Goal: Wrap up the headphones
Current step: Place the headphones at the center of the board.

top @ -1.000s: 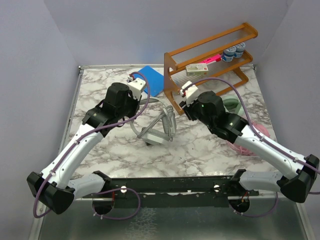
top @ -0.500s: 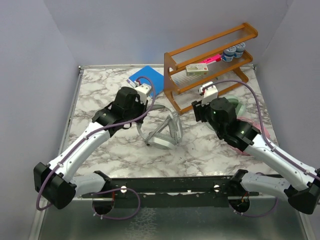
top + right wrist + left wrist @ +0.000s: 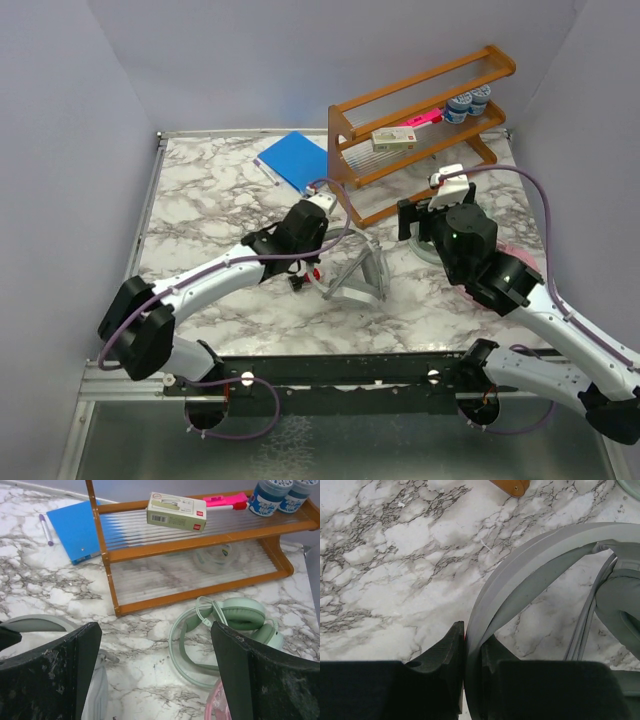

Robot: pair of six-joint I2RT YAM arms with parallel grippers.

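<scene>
Pinching the curved band of the silver-grey headphones (image 3: 520, 575), the left jaws stand narrow, pressed against both faces of the band. This headset hangs just to the 5 o'clock side of the middle of the marble worktop (image 3: 200, 200). It is held up in the air by its band, with its cups at 3 o'clock from the left jaws.

The right jaws are spread wide and hold nothing. They hang over the 3 o'clock part of the worktop.

Below them the mint green headphones (image 3: 235, 617) lie flat, with their cable looped over one cup, just in front of the foot of the wooden rack (image 3: 420, 120). The pink headphones (image 3: 216, 705) touch them on the 6 o'clock side, and only an edge shows.

The rack stands at 1 o'clock. The shelf below its top one carries a small box (image 3: 176, 511), a pink marker (image 3: 225, 501) and two blue-lidded jars (image 3: 272, 495). A blue folder (image 3: 295, 160) lies at 12 o'clock, with a purple pen (image 3: 45, 530) beside it.
</scene>
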